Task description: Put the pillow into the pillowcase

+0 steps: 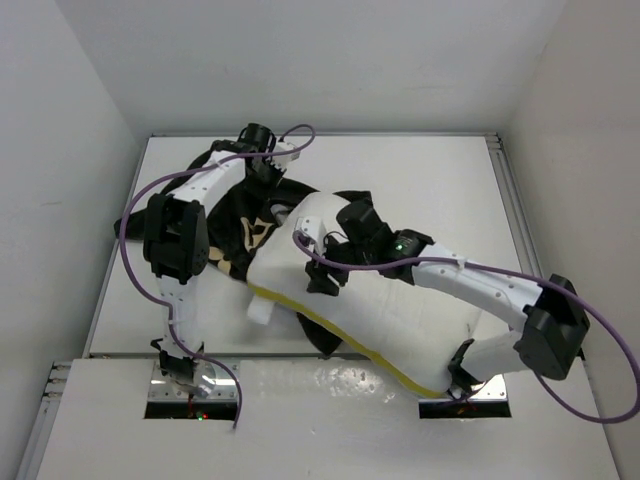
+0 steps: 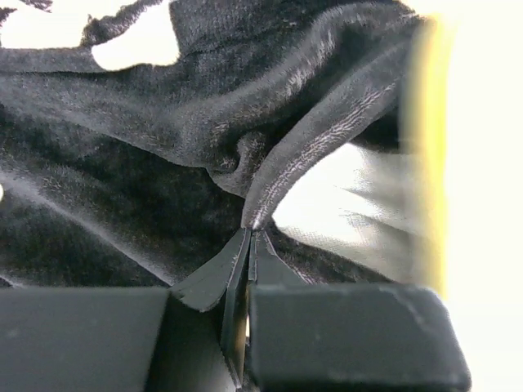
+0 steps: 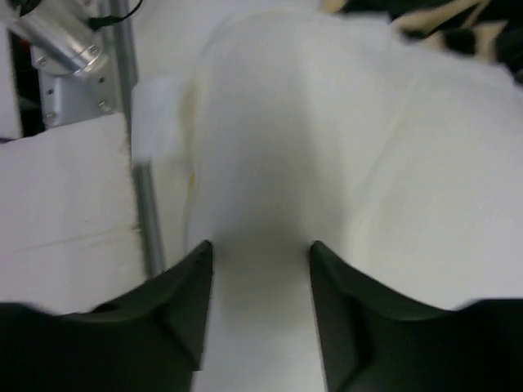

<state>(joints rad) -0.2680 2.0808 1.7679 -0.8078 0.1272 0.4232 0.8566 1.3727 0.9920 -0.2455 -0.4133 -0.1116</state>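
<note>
The white pillow (image 1: 390, 310) with yellow piping lies diagonally across the table, its far end against the black pillowcase (image 1: 235, 235) with tan motifs. My left gripper (image 1: 272, 192) is at the pillowcase's edge beside the pillow's far corner. In the left wrist view the left gripper (image 2: 252, 233) is shut on a fold of black velvet (image 2: 163, 163), with the pillow's yellow edge (image 2: 425, 147) just to the right. My right gripper (image 1: 322, 278) hovers above the pillow; in the right wrist view it (image 3: 260, 249) is open, fingers clear of the white pillow (image 3: 343, 147) with nothing between them.
The pillow's small white tag (image 3: 155, 114) hangs near the table's metal rail (image 3: 143, 220). A strip of pillowcase (image 3: 441, 24) shows beyond the pillow. White walls enclose the table (image 1: 420, 170) on three sides. Purple cables loop over both arms.
</note>
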